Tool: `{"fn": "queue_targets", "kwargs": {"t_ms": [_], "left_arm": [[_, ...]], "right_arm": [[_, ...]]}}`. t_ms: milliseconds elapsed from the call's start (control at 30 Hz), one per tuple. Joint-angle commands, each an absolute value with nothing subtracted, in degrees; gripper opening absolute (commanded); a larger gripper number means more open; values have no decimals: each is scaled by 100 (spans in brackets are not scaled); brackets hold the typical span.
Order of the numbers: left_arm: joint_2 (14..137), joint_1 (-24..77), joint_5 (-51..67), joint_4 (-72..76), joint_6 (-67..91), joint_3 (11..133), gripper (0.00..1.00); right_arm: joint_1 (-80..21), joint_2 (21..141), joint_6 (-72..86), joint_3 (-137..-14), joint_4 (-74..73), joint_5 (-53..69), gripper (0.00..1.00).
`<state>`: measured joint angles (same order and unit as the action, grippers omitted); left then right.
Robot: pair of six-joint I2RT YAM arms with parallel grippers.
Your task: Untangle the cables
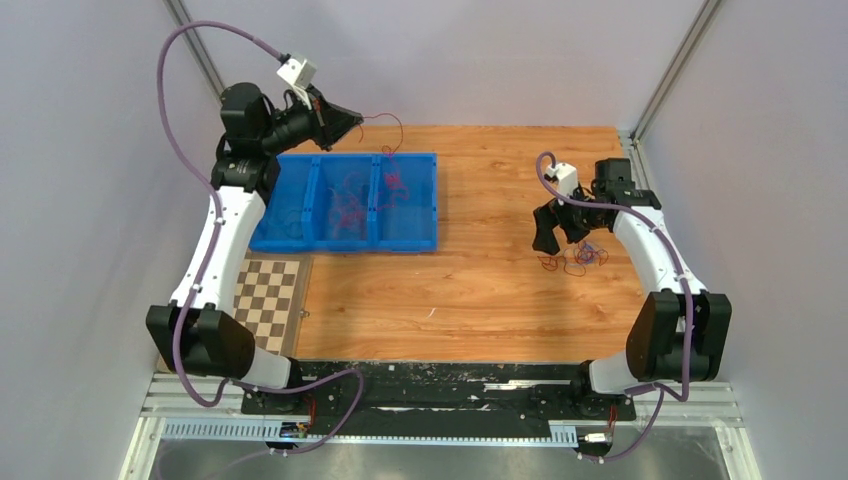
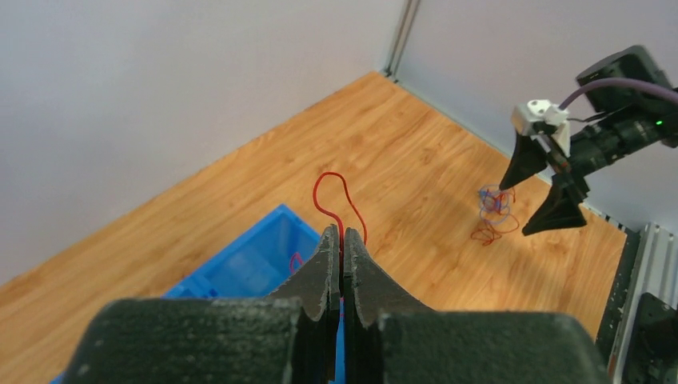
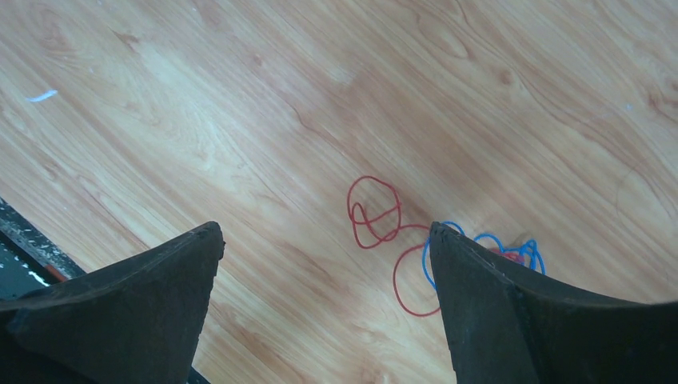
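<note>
My left gripper (image 1: 355, 118) is raised above the back of the blue bin (image 1: 420, 235) and is shut on a thin red cable (image 1: 388, 124). In the left wrist view the cable (image 2: 336, 192) loops out from between the closed fingertips (image 2: 342, 240). The cable hangs down into the bin's right compartment, onto a red tangle (image 1: 396, 182). My right gripper (image 1: 560, 238) is open and empty, well above the table by a tangle of red and blue cables (image 1: 578, 258). In the right wrist view that tangle (image 3: 384, 220) lies between and beyond the fingers, partly hidden by the right finger (image 3: 480, 288).
The blue bin has three compartments; the middle one holds more red cable (image 1: 347, 205). A checkerboard mat (image 1: 268, 300) lies at the near left. The walls and frame posts stand close behind the left arm (image 1: 225, 215). The right arm (image 1: 650, 250) is over the right side of the wooden table (image 1: 470, 290).
</note>
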<state>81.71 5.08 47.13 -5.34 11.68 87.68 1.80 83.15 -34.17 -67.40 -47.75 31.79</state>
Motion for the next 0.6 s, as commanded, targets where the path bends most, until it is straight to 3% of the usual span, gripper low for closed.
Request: {"fn": "queue_targets", "kwargs": {"t_ms": [0, 233, 467, 500, 567], "left_arm": [[8216, 587, 4478, -325, 884, 8575, 0], [8521, 738, 4346, -686, 582, 9027, 0], [9009, 822, 3817, -1457, -178, 8820, 0], [9075, 841, 3794, -1559, -247, 8866, 1], [9240, 873, 3778, -1964, -442, 9087, 16]], "right_arm": [[353, 8148, -3505, -6599, -4871, 2699, 99], [641, 8307, -3660, -6431, -4915, 2318, 99], [1611, 8600, -3831, -6626, -5101, 2064, 98], [1689, 8624, -3885, -6642, -5140, 1959, 98], [1802, 8659, -4012, -6609, -5202, 1769, 98]]}}
